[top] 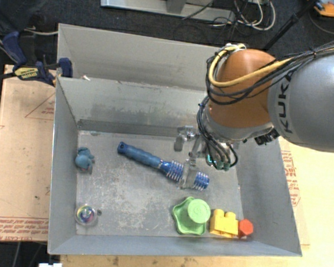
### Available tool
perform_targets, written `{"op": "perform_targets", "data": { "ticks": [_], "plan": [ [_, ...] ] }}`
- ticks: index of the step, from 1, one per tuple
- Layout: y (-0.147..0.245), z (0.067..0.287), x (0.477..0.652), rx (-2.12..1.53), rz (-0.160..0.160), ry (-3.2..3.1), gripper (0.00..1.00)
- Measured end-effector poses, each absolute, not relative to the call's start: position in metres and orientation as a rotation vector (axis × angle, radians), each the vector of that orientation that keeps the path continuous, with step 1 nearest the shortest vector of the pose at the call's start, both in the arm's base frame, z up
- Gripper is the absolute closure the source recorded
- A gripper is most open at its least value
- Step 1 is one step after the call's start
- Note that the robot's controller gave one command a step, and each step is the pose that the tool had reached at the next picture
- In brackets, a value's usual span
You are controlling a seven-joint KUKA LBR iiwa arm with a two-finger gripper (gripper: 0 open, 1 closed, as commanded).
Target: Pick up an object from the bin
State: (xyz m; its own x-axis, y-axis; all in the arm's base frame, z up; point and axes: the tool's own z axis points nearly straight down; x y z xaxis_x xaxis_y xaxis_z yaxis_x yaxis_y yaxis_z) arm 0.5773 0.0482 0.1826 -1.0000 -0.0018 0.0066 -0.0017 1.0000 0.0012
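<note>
My gripper [187, 159] hangs under the orange wrist cover in the right half of the bin, right over the bristled head of a blue brush [146, 157]. The brush lies slanted across the bin's middle, with its handle pointing up-left and its head down-right. One metal finger [191, 169] reaches down to the bristles and the other sits up and to the left of it. The fingers stand apart, with nothing clearly held between them. A green round cup-like piece [191, 215] lies just below the brush head.
A yellow block with an orange end [229, 224] lies beside the green piece at the front wall. A small blue figure [84, 159] sits at the left and a clear ball [86, 214] at the front left corner. The arm covers the right back part.
</note>
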Motion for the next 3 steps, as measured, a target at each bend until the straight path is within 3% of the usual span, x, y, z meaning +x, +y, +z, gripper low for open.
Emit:
{"op": "perform_targets", "data": {
  "ticks": [1, 2, 3],
  "plan": [
    [0.025, 0.069, 0.569, -0.222, -0.003, -3.141, 0.00],
    [0.025, 0.069, 0.567, -0.221, -0.002, -3.134, 1.00],
    [0.015, 0.247, 0.539, -0.293, -0.003, -3.136, 1.00]
  ]
}}
